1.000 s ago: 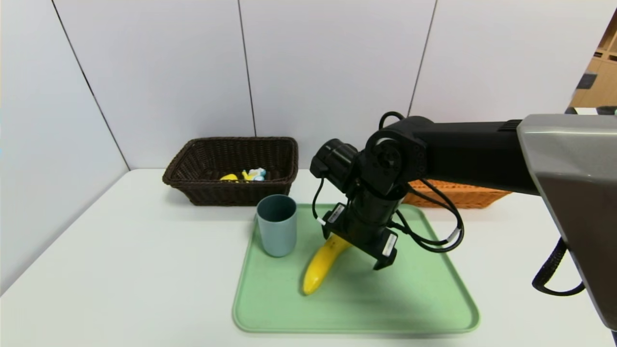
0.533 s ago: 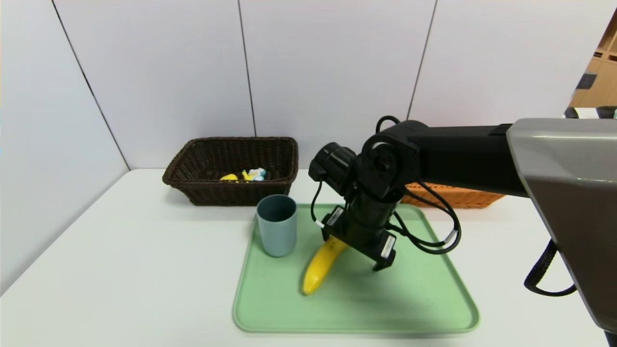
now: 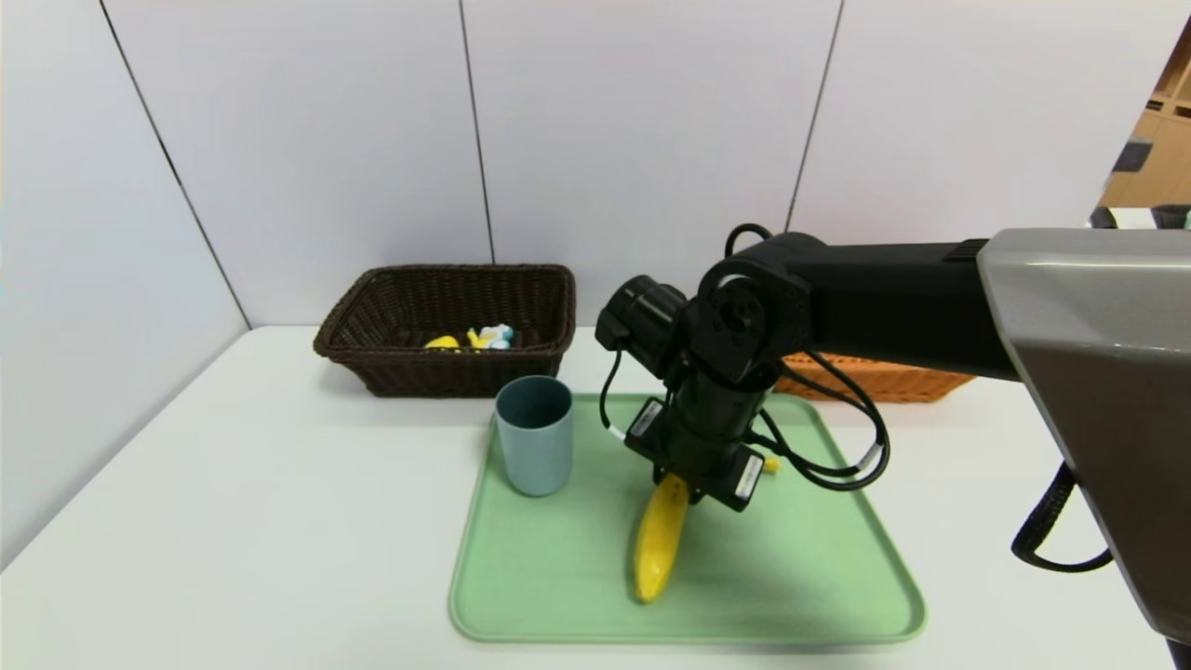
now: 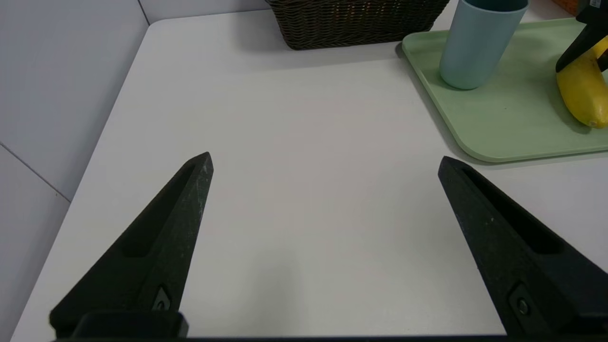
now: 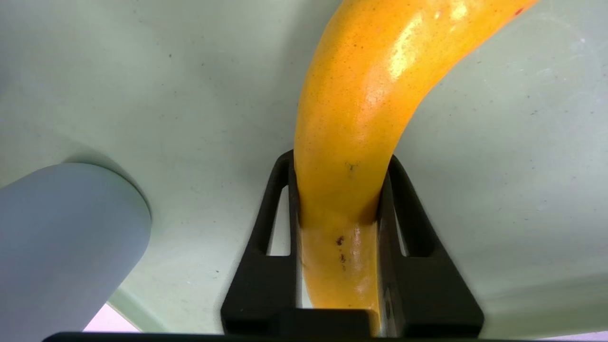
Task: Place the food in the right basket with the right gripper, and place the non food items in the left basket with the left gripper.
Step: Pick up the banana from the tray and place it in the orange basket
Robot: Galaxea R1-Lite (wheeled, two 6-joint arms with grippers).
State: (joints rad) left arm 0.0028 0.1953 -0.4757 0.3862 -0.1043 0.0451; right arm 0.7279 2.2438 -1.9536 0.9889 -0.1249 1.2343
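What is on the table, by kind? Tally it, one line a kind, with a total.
Baskets: 2, dark brown basket and orange basket
Trays: 1, green tray
Cups: 1, blue cup
Bananas: 1, banana
Small items in the dark basket: number unclear
Total: 5

Head view high, facing down; wrist views close; all share tray (image 3: 819, 596).

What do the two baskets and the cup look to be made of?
Dark basket: woven wicker or a plastic imitation; the strands show in its walls. Orange basket: the same weave, mostly hidden by the arm. Cup: probably matte plastic, smooth, blue-grey, no shine.
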